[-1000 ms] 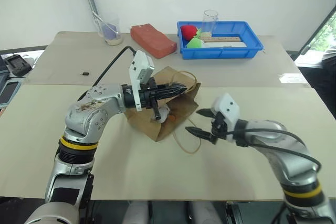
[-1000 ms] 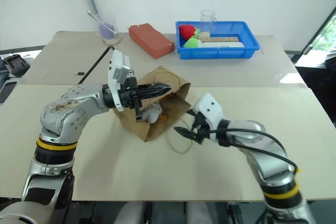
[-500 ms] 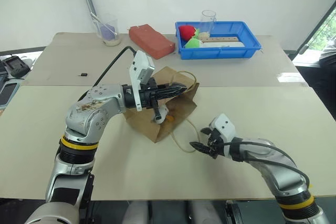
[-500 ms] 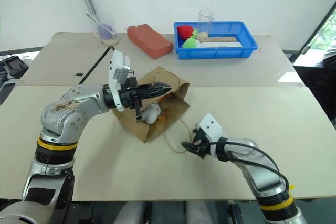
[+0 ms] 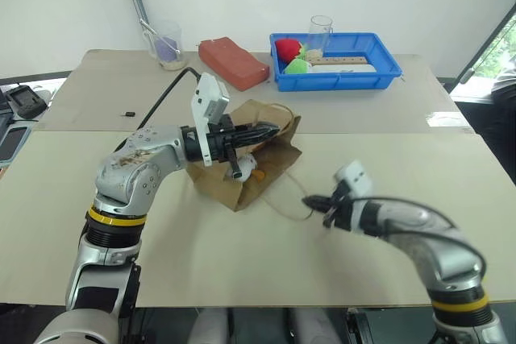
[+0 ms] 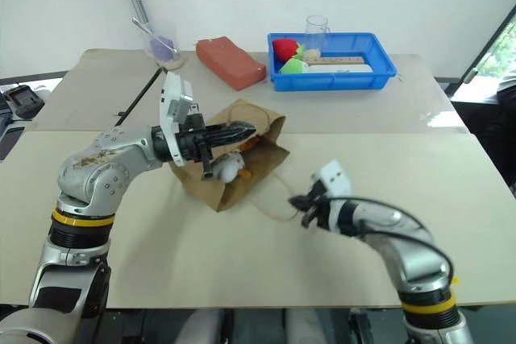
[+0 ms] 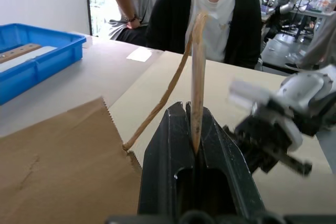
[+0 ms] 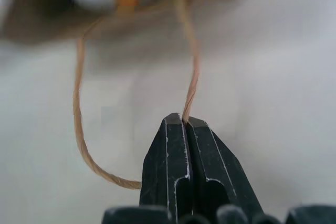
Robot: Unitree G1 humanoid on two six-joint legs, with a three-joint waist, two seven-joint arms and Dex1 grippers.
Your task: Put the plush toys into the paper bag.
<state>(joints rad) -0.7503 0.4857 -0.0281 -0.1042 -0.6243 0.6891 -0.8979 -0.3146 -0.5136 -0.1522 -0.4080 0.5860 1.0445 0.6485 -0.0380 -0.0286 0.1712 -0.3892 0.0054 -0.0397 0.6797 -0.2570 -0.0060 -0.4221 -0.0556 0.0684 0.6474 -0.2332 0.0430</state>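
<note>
Beside the paper bag, both grippers seemingly pinch its cord handles.

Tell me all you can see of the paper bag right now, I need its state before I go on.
The paper bag is brown kraft paper, creased, lying on its side on the beige table with its mouth towards the right gripper. It has two tan cord handles. The left gripper is shut on the upper handle, lifting the mouth's top edge. The right gripper is shut on the lower handle, which loops across the table. A white plush toy with orange parts lies in the mouth.
</note>
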